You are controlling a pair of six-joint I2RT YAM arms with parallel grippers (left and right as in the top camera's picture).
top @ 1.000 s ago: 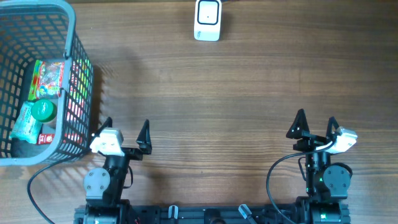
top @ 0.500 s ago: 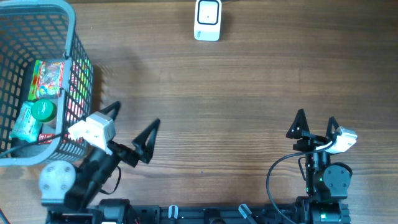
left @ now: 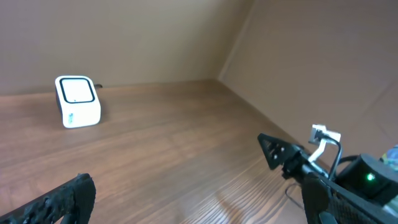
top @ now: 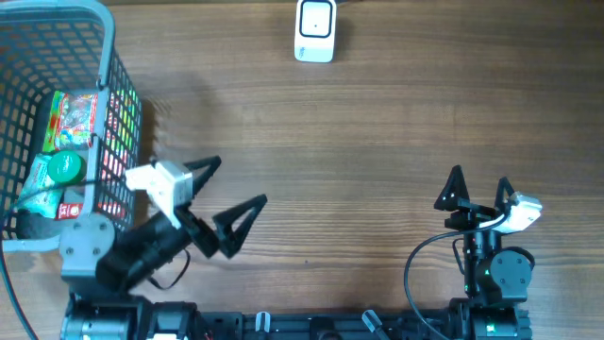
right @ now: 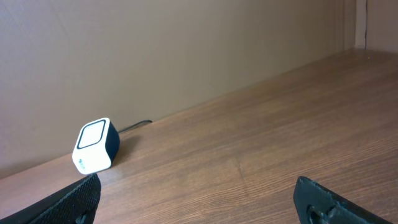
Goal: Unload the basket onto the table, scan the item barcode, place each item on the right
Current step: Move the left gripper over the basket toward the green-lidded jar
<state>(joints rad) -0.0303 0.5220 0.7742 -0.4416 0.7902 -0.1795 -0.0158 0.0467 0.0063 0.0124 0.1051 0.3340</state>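
Only overhead shows the basket; left hand and right hand spread wide.

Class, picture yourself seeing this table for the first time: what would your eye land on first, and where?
The grey wire basket on the left, holding colourful packets, stands out first. Next comes the white scanner, alone at the far edge, near the middle. The left pincer gapes open, angled beside the basket.

The basket is grey mesh, the scanner white with a dark-rimmed face, the table brown wood-grain.
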